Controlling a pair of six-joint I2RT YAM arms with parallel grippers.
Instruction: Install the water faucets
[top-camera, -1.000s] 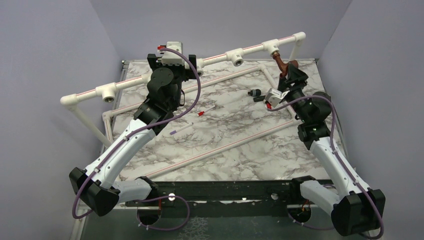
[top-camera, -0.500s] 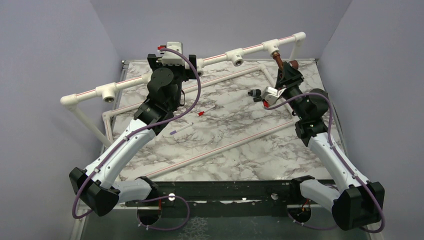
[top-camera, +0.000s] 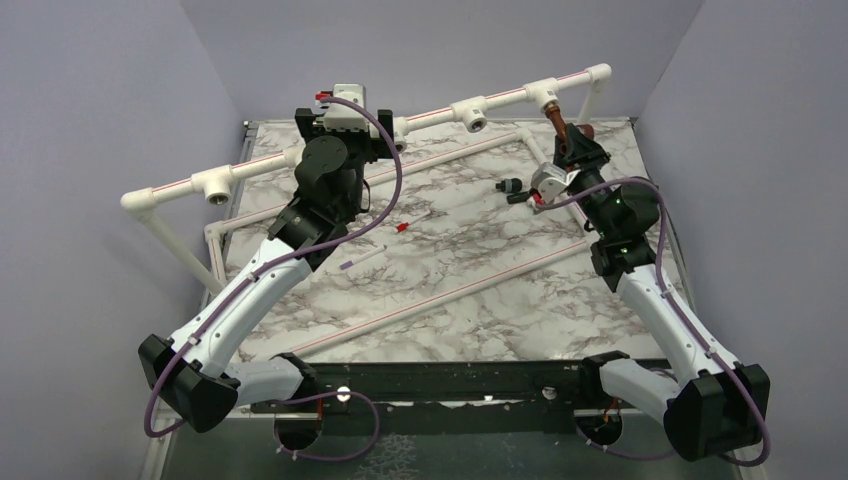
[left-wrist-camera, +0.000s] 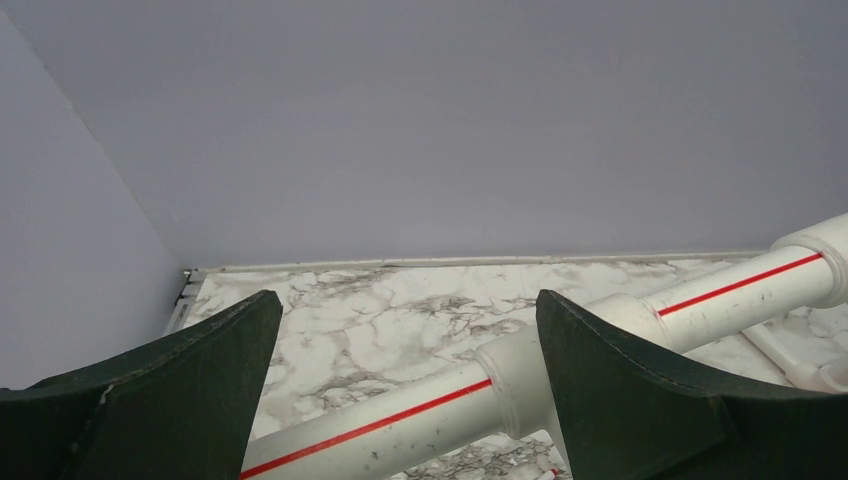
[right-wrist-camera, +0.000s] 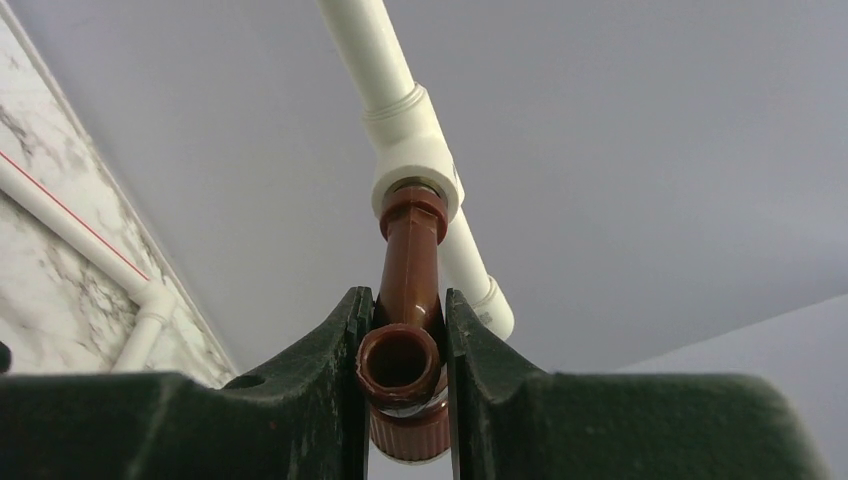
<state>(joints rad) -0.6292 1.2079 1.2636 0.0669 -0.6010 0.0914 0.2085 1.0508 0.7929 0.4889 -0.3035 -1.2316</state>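
Here, across the marble table (top-camera: 450, 270), the right gripper (right-wrist-camera: 405, 312) has its jaws clamped tight on the copper-coloured water faucet (right-wrist-camera: 410, 255), one finger pressed to each side of its open round end. The faucet's far end sits in a white tee fitting (right-wrist-camera: 415, 165) near the right end of the raised pipe (left-wrist-camera: 720, 295) by the back wall. Further left along that red-striped pipe, the left gripper (left-wrist-camera: 405, 305) stands with jaws spread wide, gripping nothing.
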